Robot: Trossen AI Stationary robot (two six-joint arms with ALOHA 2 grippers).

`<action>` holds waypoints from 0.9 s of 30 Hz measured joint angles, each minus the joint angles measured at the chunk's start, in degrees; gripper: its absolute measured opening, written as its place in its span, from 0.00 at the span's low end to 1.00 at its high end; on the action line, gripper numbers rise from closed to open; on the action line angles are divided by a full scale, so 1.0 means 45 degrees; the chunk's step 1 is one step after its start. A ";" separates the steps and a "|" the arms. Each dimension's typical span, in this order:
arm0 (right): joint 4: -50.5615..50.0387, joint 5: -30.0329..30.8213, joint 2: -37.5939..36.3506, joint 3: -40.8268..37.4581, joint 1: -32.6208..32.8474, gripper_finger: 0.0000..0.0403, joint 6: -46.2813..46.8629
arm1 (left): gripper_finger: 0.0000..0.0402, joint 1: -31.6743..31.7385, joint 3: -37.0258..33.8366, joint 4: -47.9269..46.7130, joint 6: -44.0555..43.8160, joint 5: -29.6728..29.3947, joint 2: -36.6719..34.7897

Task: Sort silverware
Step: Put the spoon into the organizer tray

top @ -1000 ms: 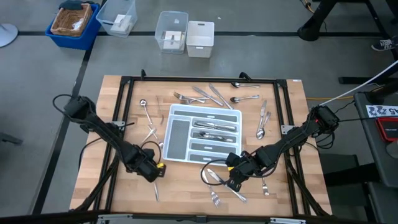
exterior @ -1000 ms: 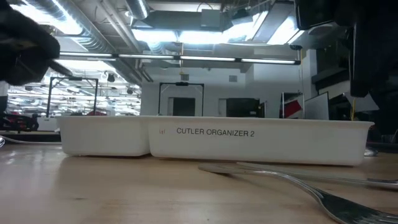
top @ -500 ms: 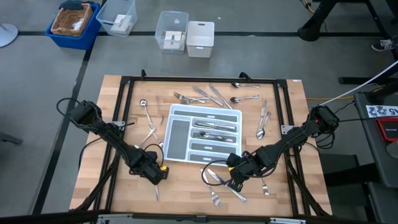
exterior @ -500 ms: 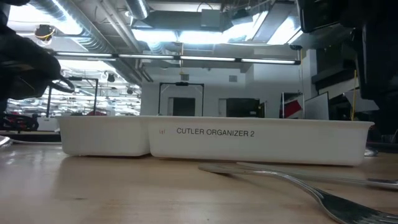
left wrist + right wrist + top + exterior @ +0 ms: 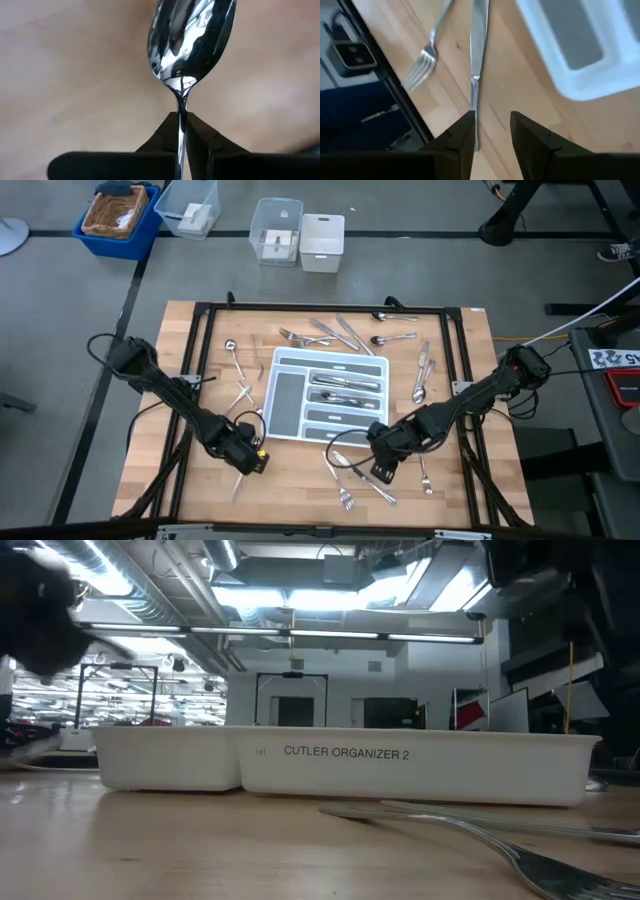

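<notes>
- A spoon is seen pinched at the neck of its handle between the left gripper fingers, which are closed fully onto the thin stem; the bowl points away from the wrist over bare wood.
- The spoon is judged light, rigid and slick; polished metal this thin is likely to pivot in a two-finger pinch, so a hold near the neck or mid-handle, across the flat faces, is judged safest.
- In the high view the left gripper is placed at the near left of the table, just off the tray's near left corner, the arm stretched diagonally from the left edge with the wrist pitched down.
- The right gripper is held open, nothing between the fingers; a table knife lies on the wood with its handle end beside one finger, a fork beside it.
- In the high view the right gripper is set low near the tray's near right corner, over a cluster of loose pieces.
- The white tray sits mid-table; some pieces already lie in its long compartments.
- Farther off, loose silverware is scattered beyond the tray and along both its sides; much sorting is judged to remain.
</notes>
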 joint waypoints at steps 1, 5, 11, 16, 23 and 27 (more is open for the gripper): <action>-0.0088 0.0120 -0.0188 0.0000 -0.0061 0.31 0.0003 | 0.01 0.0000 0.0008 0.0033 0.0135 0.0009 -0.0305; -0.0954 0.0958 -0.0944 0.0019 -0.0209 0.31 0.0008 | 0.01 0.0092 0.0004 0.0562 0.1085 0.0011 -0.1680; -0.2944 0.2321 -0.2182 0.0019 -0.0316 0.31 0.0029 | 0.01 0.1119 0.0022 0.2033 0.4233 -0.1426 -0.3250; -0.4260 0.3101 -0.2955 0.0019 -0.0326 0.31 0.0705 | 0.01 0.3028 0.0027 0.4042 0.8638 -0.3830 -0.3448; -0.5585 0.3778 -0.3334 0.0019 -0.0321 0.31 0.1367 | 0.01 0.6538 0.0041 0.8929 1.6675 -0.5232 -0.3052; -0.5753 0.4166 -0.3300 0.0019 -0.0321 0.31 0.1365 | 0.01 0.8012 0.0056 1.1662 2.0111 -0.4831 -0.2370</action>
